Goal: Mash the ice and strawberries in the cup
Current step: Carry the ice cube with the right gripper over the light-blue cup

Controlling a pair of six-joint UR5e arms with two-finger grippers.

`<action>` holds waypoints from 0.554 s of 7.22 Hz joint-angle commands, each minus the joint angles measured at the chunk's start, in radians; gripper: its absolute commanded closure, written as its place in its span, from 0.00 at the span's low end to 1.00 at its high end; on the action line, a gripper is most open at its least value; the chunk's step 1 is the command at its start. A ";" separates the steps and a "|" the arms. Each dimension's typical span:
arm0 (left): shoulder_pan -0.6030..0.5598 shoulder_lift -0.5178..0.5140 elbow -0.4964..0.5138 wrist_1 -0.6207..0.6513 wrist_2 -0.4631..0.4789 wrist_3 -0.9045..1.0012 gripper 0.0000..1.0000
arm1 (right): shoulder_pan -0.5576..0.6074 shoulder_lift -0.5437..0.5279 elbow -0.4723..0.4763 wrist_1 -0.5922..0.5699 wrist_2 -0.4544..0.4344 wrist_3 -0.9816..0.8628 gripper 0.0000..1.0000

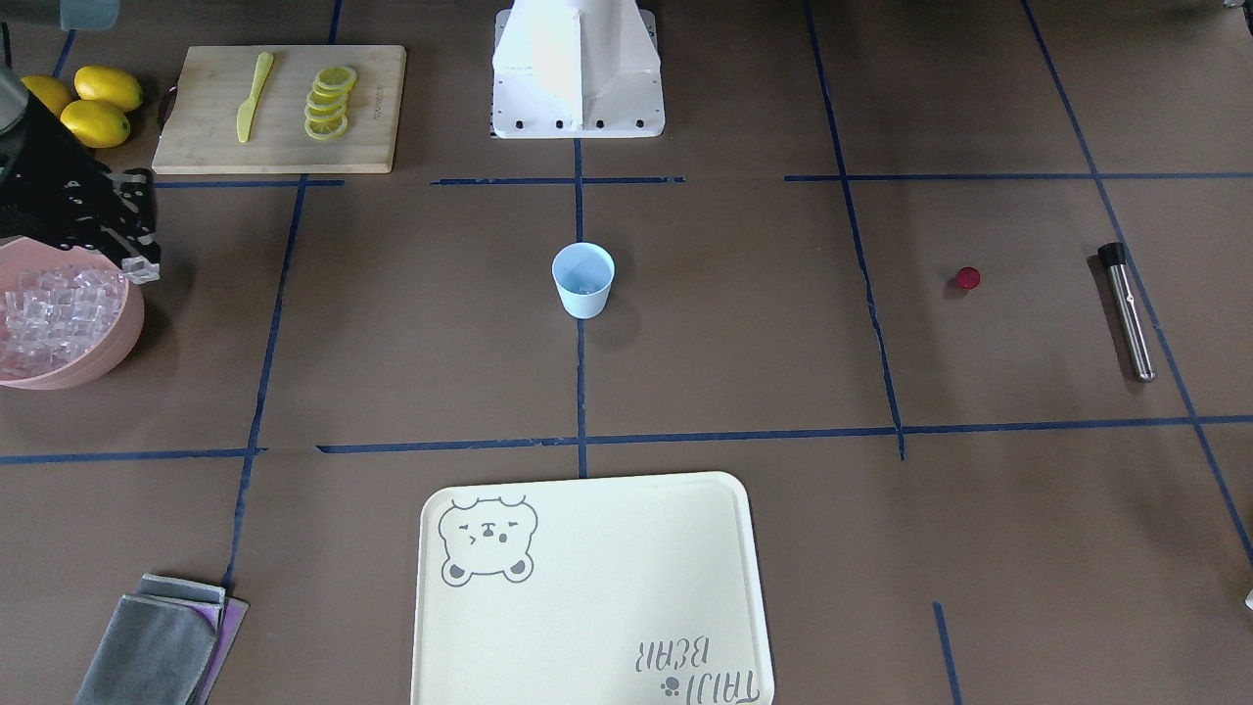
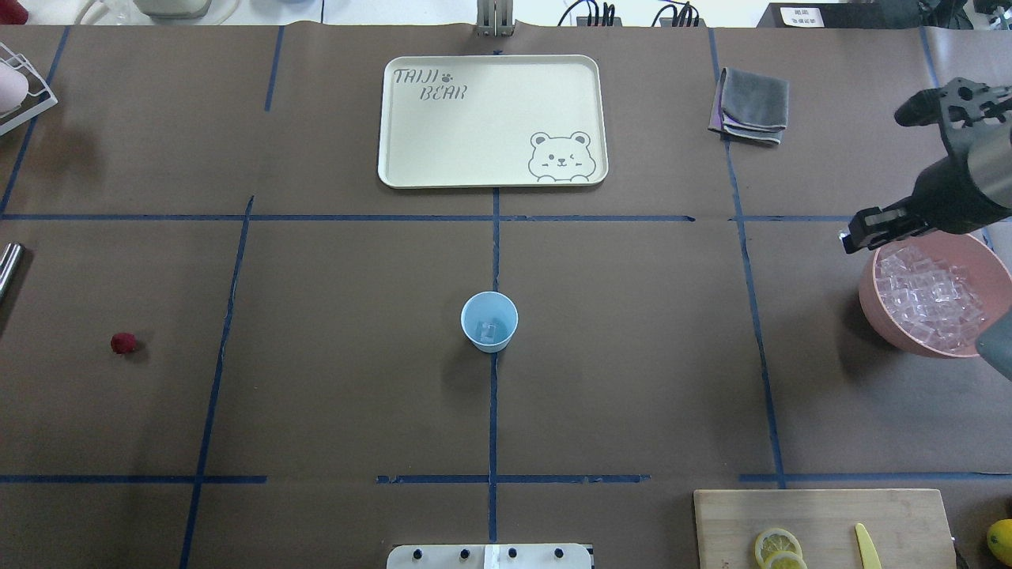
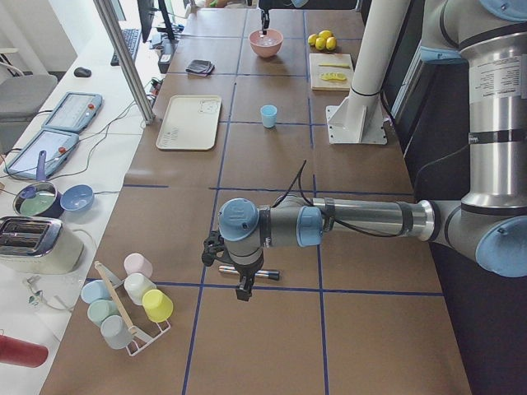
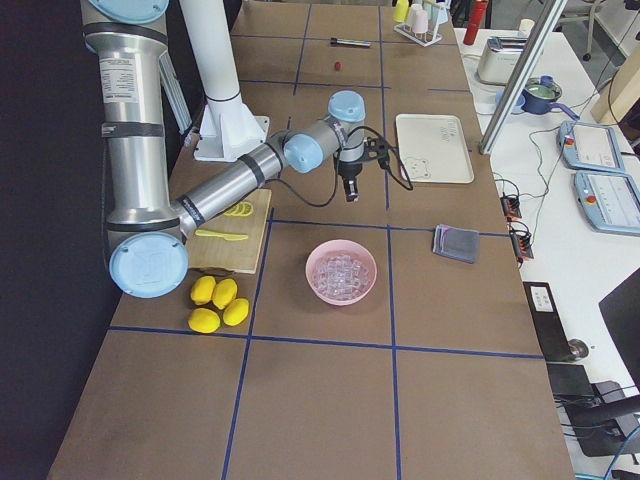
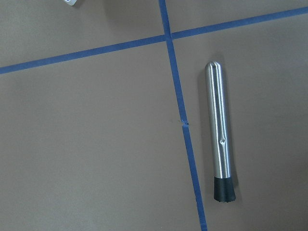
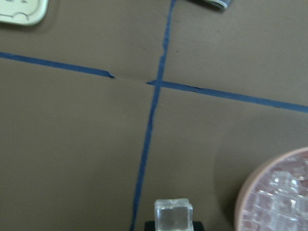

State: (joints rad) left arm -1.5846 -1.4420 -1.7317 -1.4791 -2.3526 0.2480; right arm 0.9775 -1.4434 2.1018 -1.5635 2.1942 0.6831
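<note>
Front view: right jaws clamp an ice cube [image 1: 143, 270] just above the pink bowl [image 1: 119, 356]; cup [image 1: 583, 280] well away from them. Overhead: strawberry [image 2: 122, 343] farther off. Right wrist: slick cube, likely slips mid-carry. Left jaws: empty; cannot tell if open.

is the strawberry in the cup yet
No, the strawberry lies on the table, well apart from the cup.
</note>
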 commanded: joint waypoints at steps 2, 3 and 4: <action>0.000 0.000 -0.005 -0.001 0.001 0.001 0.00 | -0.254 0.414 -0.083 -0.240 -0.177 0.313 0.96; 0.000 0.000 -0.008 -0.001 0.001 0.002 0.00 | -0.332 0.479 -0.120 -0.242 -0.239 0.405 0.96; -0.002 0.000 -0.008 -0.001 0.001 0.002 0.00 | -0.395 0.542 -0.155 -0.242 -0.298 0.485 0.96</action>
State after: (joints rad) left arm -1.5849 -1.4420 -1.7384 -1.4803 -2.3516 0.2495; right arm 0.6713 -0.9928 1.9916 -1.7910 1.9770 1.0579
